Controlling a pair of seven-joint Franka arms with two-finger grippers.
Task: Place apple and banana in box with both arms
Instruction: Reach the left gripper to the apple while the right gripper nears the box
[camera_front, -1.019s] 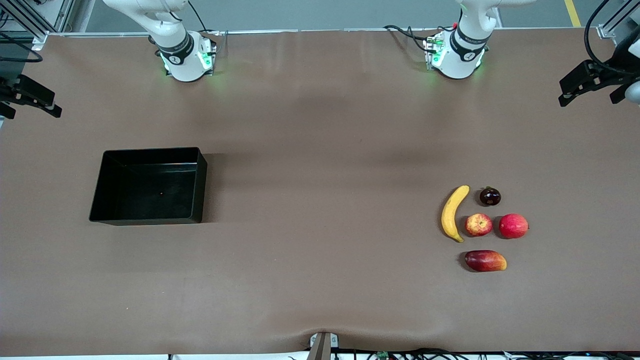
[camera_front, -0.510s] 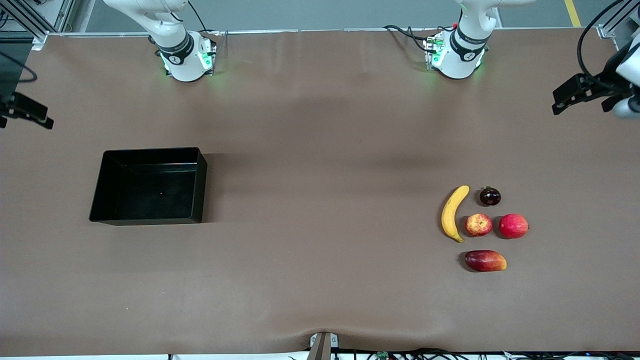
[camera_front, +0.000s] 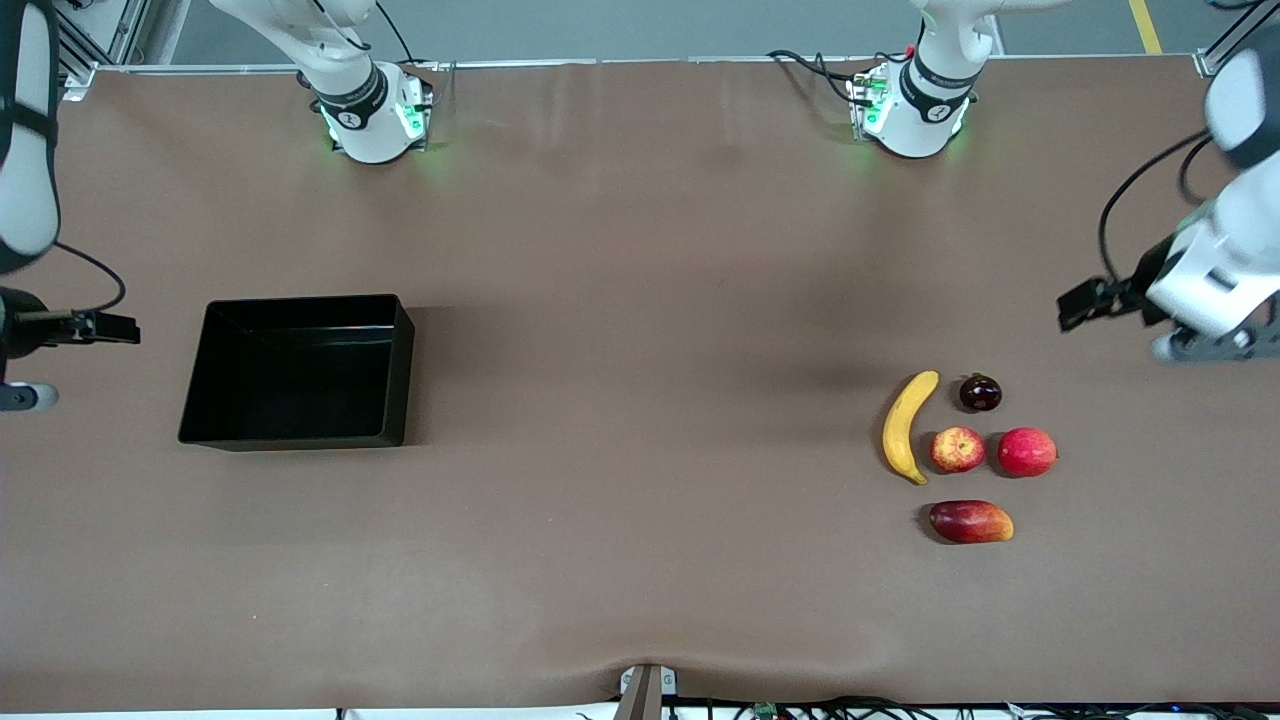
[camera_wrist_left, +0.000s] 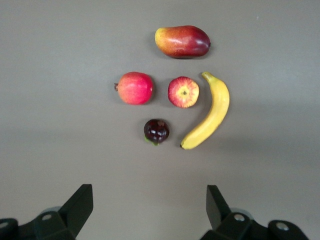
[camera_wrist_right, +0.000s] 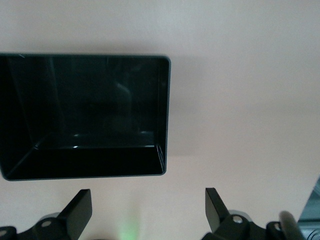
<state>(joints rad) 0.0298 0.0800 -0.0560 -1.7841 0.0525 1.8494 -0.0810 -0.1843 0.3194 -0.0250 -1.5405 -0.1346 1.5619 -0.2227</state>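
so my left gripper (camera_wrist_left: 149, 212) hangs with its jaws wide apart and empty, up over the table at my left arm's end, the fruit cluster in its sights. my right gripper (camera_wrist_right: 147, 212) is just as wide and empty, up beside the box (camera_front: 215, 325) at my right arm's end. the banana (camera_front: 906, 425) lies just beside the apple (camera_front: 957, 449), the apple between it and the pink-red fruit (camera_front: 1027, 451); the box sits well apart from both, nothing in it. i judge the apple light, firm and smooth, best pinched across its middle; the banana stiff enough to take across its mid-length, though it may roll.
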